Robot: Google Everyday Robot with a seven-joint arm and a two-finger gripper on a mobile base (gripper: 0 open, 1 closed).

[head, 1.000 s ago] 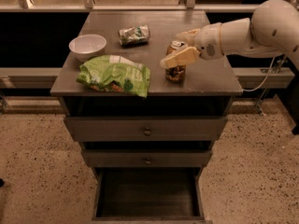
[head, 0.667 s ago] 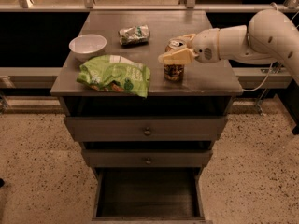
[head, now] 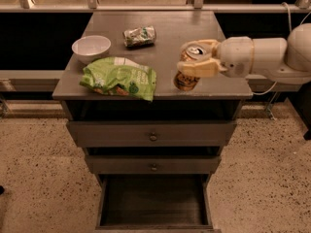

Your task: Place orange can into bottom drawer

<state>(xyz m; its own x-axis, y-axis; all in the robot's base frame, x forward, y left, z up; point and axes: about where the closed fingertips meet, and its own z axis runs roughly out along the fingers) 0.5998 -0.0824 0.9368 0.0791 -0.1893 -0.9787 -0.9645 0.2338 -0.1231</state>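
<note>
The orange can [head: 186, 81] is at the front right of the grey cabinet top [head: 170, 18], tilted a little, with its silver top showing. My gripper [head: 188, 58] reaches in from the right. Its cream fingers [head: 200, 68] are closed around the can's upper half, one in front and one behind. I cannot tell whether the can's base still touches the top. The bottom drawer [head: 153, 226] is pulled open below, and its dark inside holds nothing I can see. The two knobbed drawers above it are closed.
A green crumpled bag [head: 120, 76] lies at the front left of the top. A white bowl [head: 91, 47] is behind it, and a crushed silver-green can [head: 140, 35] lies at the back middle. A speckled floor surrounds the cabinet, with a dark railing behind it.
My gripper has closed in around the orange can. The can and gripper have shifted slightly toward the front edge of the top. The other objects have not moved.
</note>
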